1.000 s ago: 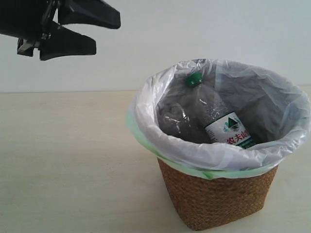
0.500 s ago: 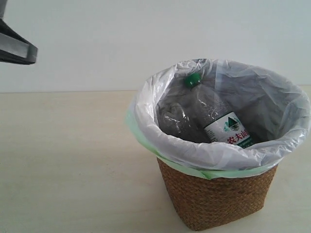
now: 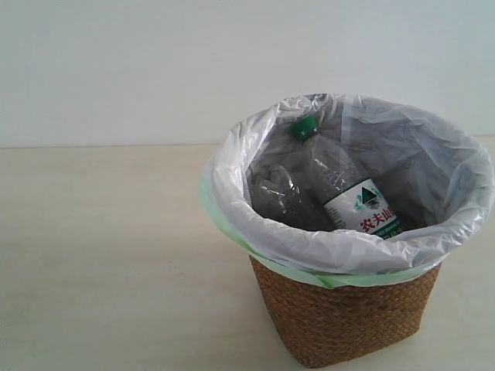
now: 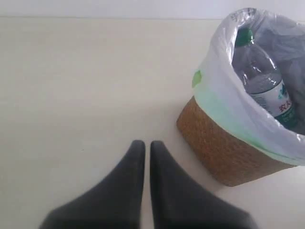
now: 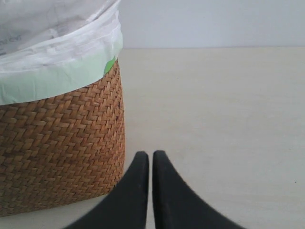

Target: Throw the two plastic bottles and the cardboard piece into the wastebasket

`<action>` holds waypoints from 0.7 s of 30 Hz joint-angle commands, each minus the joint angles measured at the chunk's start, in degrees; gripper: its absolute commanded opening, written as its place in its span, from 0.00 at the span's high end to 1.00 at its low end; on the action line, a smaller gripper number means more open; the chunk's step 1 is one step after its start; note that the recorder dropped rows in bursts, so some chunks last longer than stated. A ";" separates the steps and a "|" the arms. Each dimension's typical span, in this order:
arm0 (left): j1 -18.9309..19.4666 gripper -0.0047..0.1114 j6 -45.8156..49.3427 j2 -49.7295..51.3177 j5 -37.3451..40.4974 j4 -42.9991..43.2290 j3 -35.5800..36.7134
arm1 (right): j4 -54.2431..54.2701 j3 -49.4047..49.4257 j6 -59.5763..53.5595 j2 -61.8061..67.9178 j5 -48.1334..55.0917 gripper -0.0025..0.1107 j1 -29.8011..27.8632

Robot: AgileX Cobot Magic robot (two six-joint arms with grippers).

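Observation:
The brown wicker wastebasket (image 3: 348, 317) stands on the table, lined with a white-green bag (image 3: 232, 178). Inside it leans the green-capped bottle (image 3: 348, 189) with its white-green label, cap up against the far wall. A second clear bottle shape (image 3: 274, 193) lies beside it, cap and label hidden. The cardboard piece is out of sight. Neither gripper shows in the exterior view. My left gripper (image 4: 143, 143) is shut and empty over bare table, beside the wastebasket (image 4: 219, 148) that holds the bottle (image 4: 262, 81). My right gripper (image 5: 150, 153) is also shut and empty, close to the wastebasket's woven wall (image 5: 57, 143).
The pale wooden table (image 3: 108, 255) runs back to a plain white wall (image 3: 155, 62). Nothing else lies on the table in any view.
The left gripper, at the upper left of the exterior view a second ago, has slid out past the left edge. The bottle in the basket has barely shifted.

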 commanded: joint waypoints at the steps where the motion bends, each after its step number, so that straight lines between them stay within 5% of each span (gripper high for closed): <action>1: 0.12 0.93 -0.50 -5.37 -5.02 -1.81 7.47 | -0.38 -0.05 -0.23 -0.25 -0.40 0.98 -0.34; 21: -0.01 0.93 -0.38 -12.58 -4.84 -3.55 12.07 | -0.38 -0.05 -0.23 -0.25 -0.40 0.98 -0.34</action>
